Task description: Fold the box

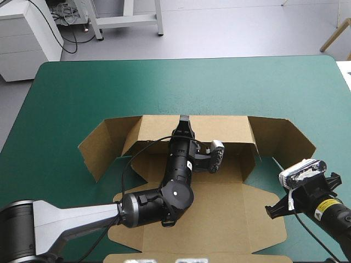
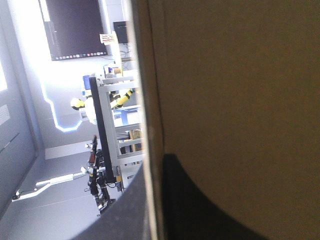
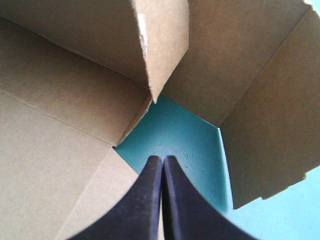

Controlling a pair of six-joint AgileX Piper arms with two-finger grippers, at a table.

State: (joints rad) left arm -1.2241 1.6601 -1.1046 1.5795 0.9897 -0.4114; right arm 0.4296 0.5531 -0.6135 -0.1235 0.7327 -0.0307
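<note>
One brown cut-board box [image 1: 219, 197], two black fin-fingered grippers, one teal-green covered table [image 1: 164, 82].
Central, toward the near edge: base flat, far wall upright, side flaps splayed; far wall's top edge pinched by left gripper [image 1: 184, 119]; right gripper [image 3: 163, 159] clenched empty over a teal-green gap near the right edge.

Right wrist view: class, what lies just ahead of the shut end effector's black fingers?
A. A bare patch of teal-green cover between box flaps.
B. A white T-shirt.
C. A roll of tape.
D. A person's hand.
A: the right end effector, shut in one pointed arch, points at the teal-green cover showing in a gap between flaps of the box.
</note>
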